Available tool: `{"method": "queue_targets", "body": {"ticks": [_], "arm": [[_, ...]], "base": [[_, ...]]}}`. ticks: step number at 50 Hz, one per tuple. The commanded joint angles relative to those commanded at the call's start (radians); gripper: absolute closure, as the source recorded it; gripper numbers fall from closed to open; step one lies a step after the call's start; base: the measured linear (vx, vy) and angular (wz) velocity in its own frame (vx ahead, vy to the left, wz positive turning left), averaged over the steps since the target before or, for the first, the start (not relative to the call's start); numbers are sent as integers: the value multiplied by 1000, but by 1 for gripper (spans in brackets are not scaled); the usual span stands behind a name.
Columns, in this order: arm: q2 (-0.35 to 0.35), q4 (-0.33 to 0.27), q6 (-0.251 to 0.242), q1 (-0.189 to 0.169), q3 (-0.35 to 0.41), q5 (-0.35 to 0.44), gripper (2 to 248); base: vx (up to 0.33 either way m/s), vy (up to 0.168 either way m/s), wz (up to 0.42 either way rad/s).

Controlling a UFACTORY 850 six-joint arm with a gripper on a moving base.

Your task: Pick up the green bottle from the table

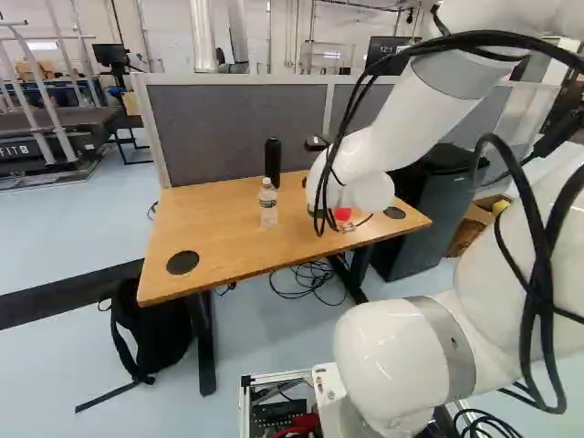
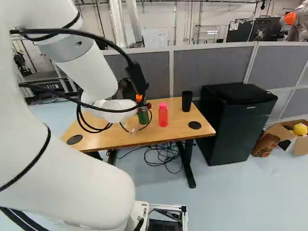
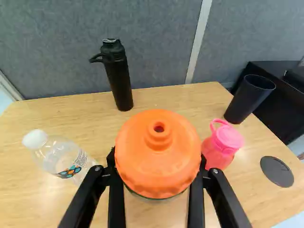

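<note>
Behind the arm's white wrist in the right base view, the gripper (image 2: 145,105) is largely hidden, next to the green bottle (image 2: 143,117) with its orange cap. In the wrist view the gripper (image 3: 158,183) is shut on this bottle, one finger on each side just below the orange cap (image 3: 158,147). The cap hides most of the green body there, with only a thin green rim showing. The bottle looks roughly upright over the wooden table (image 1: 219,242). Whether its base touches the tabletop I cannot tell.
A pink bottle (image 3: 221,145) stands close beside the gripper, a clear water bottle (image 3: 61,159) on its other side. Farther back are a black flask (image 3: 118,78) and a black cup (image 3: 248,99). A grey partition (image 2: 207,67) runs behind the table; a black cabinet (image 2: 233,125) stands beside it.
</note>
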Motion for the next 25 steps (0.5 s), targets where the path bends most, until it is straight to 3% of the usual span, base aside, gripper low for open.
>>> {"method": "queue_targets", "body": {"ticks": [25], "arm": [[33,0,0,-5,122,144,133]], "base": [[0,0,0]]}}
